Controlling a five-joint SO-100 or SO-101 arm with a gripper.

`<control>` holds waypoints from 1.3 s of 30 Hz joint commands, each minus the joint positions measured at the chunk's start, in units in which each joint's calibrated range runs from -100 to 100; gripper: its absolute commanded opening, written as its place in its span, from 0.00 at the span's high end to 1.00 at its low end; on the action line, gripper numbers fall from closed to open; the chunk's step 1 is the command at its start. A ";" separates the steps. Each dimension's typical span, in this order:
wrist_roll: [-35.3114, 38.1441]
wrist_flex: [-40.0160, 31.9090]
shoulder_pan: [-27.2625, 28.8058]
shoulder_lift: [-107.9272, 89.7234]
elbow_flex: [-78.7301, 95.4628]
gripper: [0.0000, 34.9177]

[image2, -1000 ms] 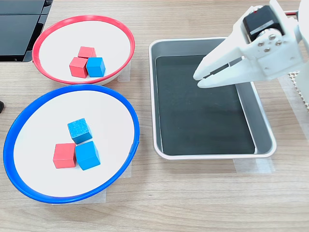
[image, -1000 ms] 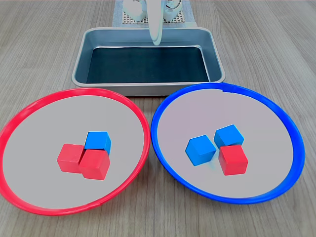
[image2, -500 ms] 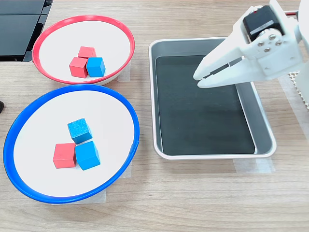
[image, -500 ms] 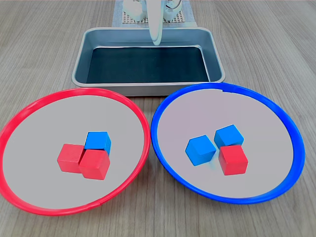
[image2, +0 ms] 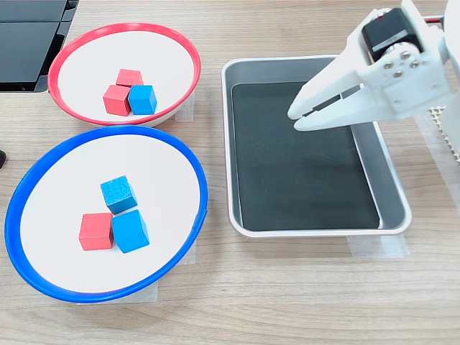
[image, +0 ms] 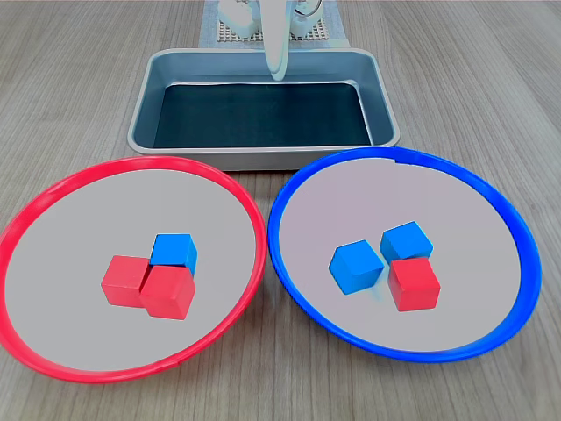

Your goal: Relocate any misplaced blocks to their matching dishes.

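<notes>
The second exterior view shows the whole white claw [image2: 296, 118] hanging over the grey metal tray [image2: 244, 226], its two tips nearly together and holding nothing. The first exterior view shows only a narrow white sliver of the claw [image: 278, 53] end-on above the tray's far wall [image: 263, 61], so the gap between the tips cannot be read there. The second exterior view also shows a dark flat object [image2: 29, 36] at its top left corner, which the first exterior view does not show.

Both dishes sit on the wooden worktop [image: 491, 96] in front of the tray. In the red-rimmed plate [image: 53, 364] two red cubes [image: 166, 291] lie touching, with the misplaced blue cube [image: 173, 251] pressed against them; in the second exterior view this blue cube [image2: 142, 99] sits at the pair's right. In the blue-rimmed plate [image: 517, 228] two blue cubes [image: 356, 266] lie with the misplaced red cube [image: 413, 283] touching the farther blue one; in the second exterior view that red cube [image2: 95, 231] lies at the left of the cluster, on the blue-rimmed plate [image2: 18, 208].

Nothing differs from the frames a second and half a second ago: claw, cubes, plates and tray all hold the same places.
</notes>
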 commanded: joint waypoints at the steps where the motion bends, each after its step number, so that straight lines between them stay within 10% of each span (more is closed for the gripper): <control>1: -0.20 0.44 0.20 -0.17 0.00 0.99; 39: 0.93 0.44 -0.36 2.82 -2.37 0.99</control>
